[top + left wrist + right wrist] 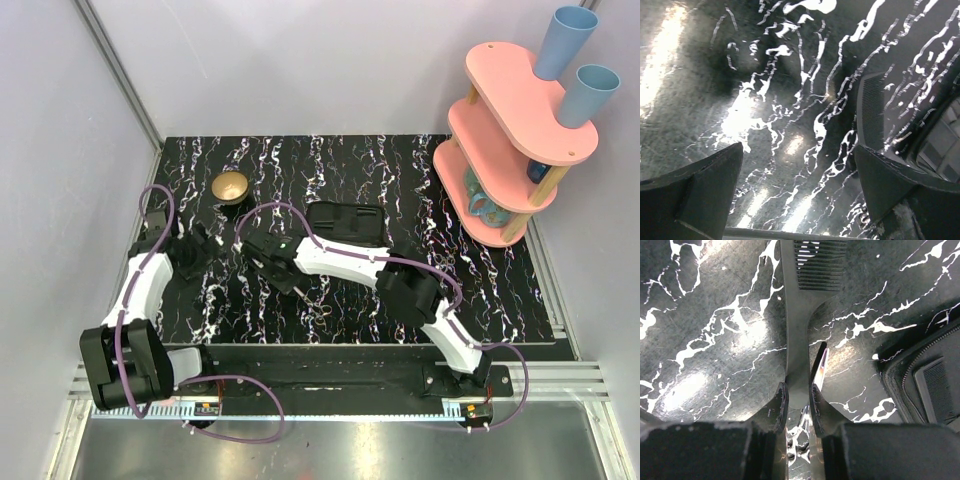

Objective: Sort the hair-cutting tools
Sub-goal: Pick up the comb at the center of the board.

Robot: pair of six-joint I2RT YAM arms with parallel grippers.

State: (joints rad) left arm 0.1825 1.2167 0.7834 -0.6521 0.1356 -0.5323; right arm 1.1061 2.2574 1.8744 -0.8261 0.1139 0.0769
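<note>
In the right wrist view my right gripper (798,399) is nearly shut on the handle of a black comb. A slim pair of scissors lies on the table beneath; its shiny blade sticks out along the right finger and its looped handles show between the fingers. The comb (802,300) reaches out just ahead, its handle end between my fingertips. In the top view this gripper (268,262) is left of the table's centre. My left gripper (200,248) is open and empty (797,150) low over bare table. No other scissors show.
The black folding case (347,224) lies behind my right gripper and shows at the right in the right wrist view (930,385). A brass bowl (231,186) sits at the back left. A pink shelf (515,140) with blue cups stands back right. A dark ribbed object (870,115) lies by my left gripper's right finger.
</note>
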